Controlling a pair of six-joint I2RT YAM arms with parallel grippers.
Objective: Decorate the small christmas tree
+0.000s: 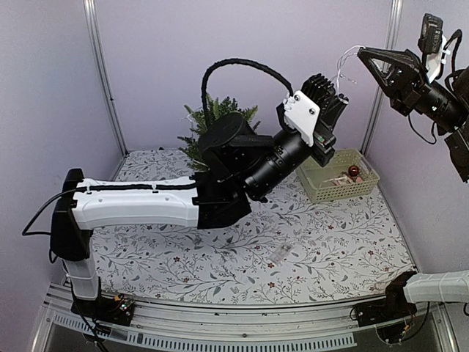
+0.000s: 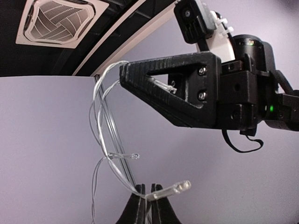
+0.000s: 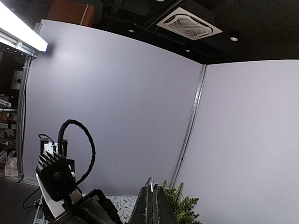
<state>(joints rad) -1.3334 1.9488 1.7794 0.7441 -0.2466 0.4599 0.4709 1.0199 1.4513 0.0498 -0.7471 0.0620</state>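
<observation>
Fingers point(image 2: 138, 207) of the left gripper point(image 2: 149, 191) stand nearly together, pinching a clear light string point(image 2: 176, 188) just behind one bulb. The string loops up to the right gripper point(image 3: 152, 196), whose fingers are pressed together on a thin strand of it. Both grippers hang near each other, high above the right side of the table point(image 1: 220, 257), which has a leaf-patterned top. Below them sits a pale green basket point(image 1: 322, 192) with a red ball point(image 1: 353, 171) inside. The tree point(image 1: 195, 134) stands on the table, left of the basket and half hidden by the left arm. Its branches are dense, dark green and needle-like, spreading outward. Its trunk and base are hidden.
</observation>
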